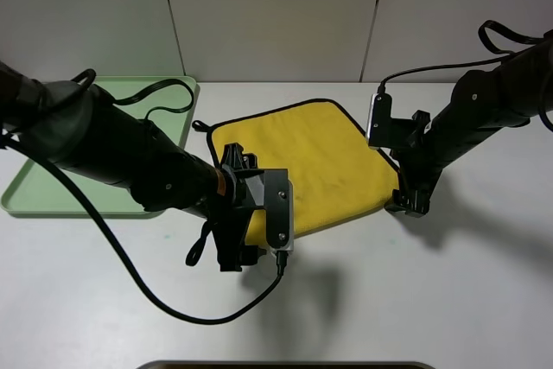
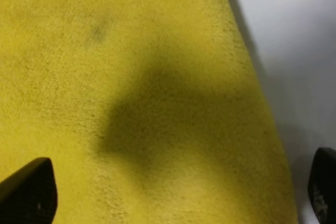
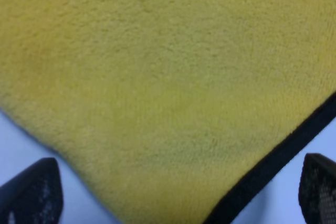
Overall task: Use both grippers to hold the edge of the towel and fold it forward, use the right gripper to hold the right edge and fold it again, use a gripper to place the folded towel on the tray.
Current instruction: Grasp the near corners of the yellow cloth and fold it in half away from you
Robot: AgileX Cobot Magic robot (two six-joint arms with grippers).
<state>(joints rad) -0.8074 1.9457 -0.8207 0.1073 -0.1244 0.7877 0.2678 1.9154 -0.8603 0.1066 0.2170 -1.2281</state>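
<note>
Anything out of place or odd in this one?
The towel lies flat but skewed against the tray. The left wrist view shows a faint dark smudge on its pile. Nothing else stands out.

The towel (image 2: 131, 51) (plush, darkly shadowed) fills the gap between the left gripper's (image 2: 176, 195) wide-spread jaws; its edge lies just inside one.

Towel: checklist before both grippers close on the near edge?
1. Towel flat and folded once on the table: ok.
2. Left gripper open, straddling the towel's edge: ok.
3. Right gripper open, straddling a towel corner: ok.
4. Either gripper already touching the towel: cannot tell.
5. Tray in view, left of the towel: ok.
</note>
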